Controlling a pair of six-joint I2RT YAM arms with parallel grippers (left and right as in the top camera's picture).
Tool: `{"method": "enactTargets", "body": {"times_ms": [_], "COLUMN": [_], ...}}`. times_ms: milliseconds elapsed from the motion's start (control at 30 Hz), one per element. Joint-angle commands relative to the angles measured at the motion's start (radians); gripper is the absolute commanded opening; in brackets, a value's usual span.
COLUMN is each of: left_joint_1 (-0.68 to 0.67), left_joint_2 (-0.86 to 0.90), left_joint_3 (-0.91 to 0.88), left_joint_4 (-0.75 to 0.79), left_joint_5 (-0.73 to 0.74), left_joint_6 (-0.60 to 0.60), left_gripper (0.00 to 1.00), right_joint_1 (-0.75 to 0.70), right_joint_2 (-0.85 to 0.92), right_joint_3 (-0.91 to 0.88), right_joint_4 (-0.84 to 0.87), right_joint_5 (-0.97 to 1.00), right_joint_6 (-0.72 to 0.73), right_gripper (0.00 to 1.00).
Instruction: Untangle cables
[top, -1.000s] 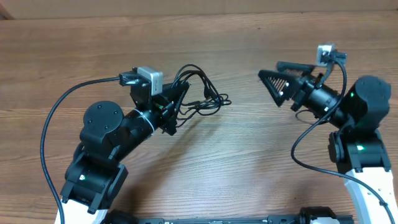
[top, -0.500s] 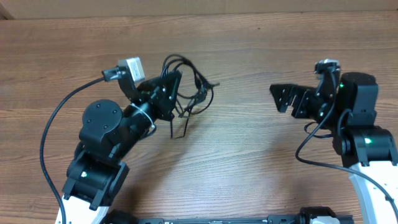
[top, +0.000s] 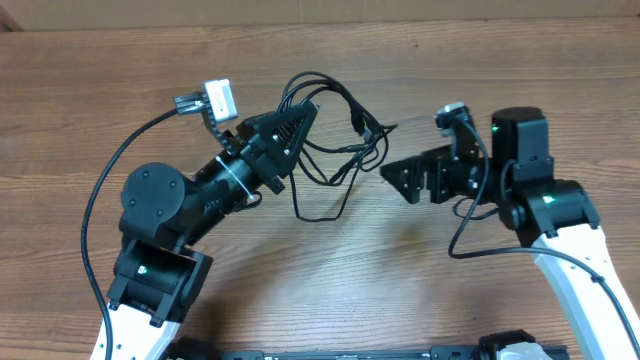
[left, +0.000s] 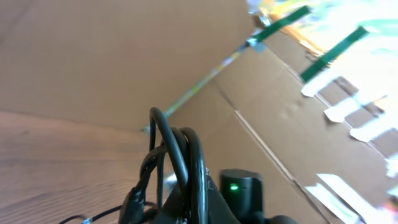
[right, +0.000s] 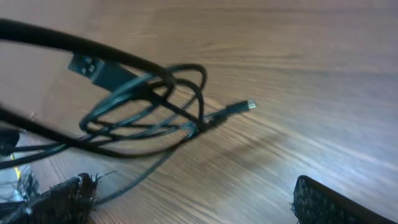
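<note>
The cables (top: 340, 150) form one tangled black bundle, with my left gripper (top: 303, 114) shut on its upper loops and holding it off the wooden table. Loose strands hang in the air above the table (top: 318, 212). In the left wrist view the cable loops (left: 183, 155) arch over the shut left gripper (left: 186, 210). My right gripper (top: 396, 178) stands open just right of the bundle, nothing between its fingers. The right wrist view shows the tangle (right: 149, 106) ahead, a silver-tipped plug (right: 239, 107) sticking out, and the padded fingers (right: 62, 198) wide apart around the right gripper (right: 193, 205).
The wooden table (top: 400, 290) runs under both arms. A cardboard wall (left: 280, 112) with green tape stands behind it. The left arm's thick black cable (top: 105, 190) curves along the left side. The right arm's joint with a green light (left: 239, 186) shows beyond the bundle.
My left gripper has lifted the bundle. The right gripper has swung left and come close to the bundle, still open.
</note>
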Motion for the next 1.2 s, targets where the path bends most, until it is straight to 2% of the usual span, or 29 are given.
{"method": "enactTargets", "body": {"times_ms": [0, 400, 433, 467, 500, 567, 667, 733, 967, 1100, 1167], "left_joint_1": [-0.001, -0.001, -0.001, -0.001, -0.001, -0.001, -0.001, -0.001, -0.001, -0.001, -0.001], "left_joint_2": [-0.005, -0.004, -0.004, -0.004, -0.004, -0.004, -0.004, -0.004, -0.004, -0.004, -0.004], "left_joint_3": [0.008, 0.008, 0.008, 0.008, 0.008, 0.008, 0.008, 0.008, 0.008, 0.008, 0.008], "left_joint_4": [0.071, 0.189, 0.199, 0.215, 0.241, 0.264, 0.274, 0.274, 0.285, 0.285, 0.285], "left_joint_5": [0.08, 0.128, 0.128, 0.127, 0.122, 0.12, 0.121, 0.12, 0.095, 0.103, 0.107], "left_joint_6": [-0.063, -0.176, -0.186, -0.199, -0.222, -0.234, -0.234, -0.233, -0.253, -0.294, -0.325], "left_gripper": [0.04, 0.04, 0.04, 0.04, 0.04, 0.04, 0.04, 0.04, 0.04, 0.04, 0.04], "right_joint_1": [0.026, 0.091, 0.099, 0.107, 0.12, 0.13, 0.134, 0.133, 0.133, 0.133, 0.133], "right_joint_2": [-0.008, -0.007, -0.007, -0.007, -0.007, -0.007, -0.007, -0.007, -0.007, -0.007, -0.007], "right_joint_3": [0.003, 0.003, 0.003, 0.003, 0.003, 0.003, 0.003, 0.003, 0.003, 0.003, 0.003], "right_joint_4": [0.036, 0.12, 0.125, 0.132, 0.14, 0.149, 0.158, 0.158, 0.157, 0.178, 0.206], "right_joint_5": [0.039, 0.043, 0.042, 0.043, 0.043, 0.042, 0.042, 0.042, 0.042, 0.043, 0.042], "right_joint_6": [0.034, 0.048, 0.037, 0.023, -0.006, -0.023, -0.023, -0.023, -0.022, -0.023, -0.022], "right_gripper": [1.0, 1.0, 0.96, 0.87, 0.66, 0.44, 0.16, 0.04, 0.04, 0.27, 0.33]}}
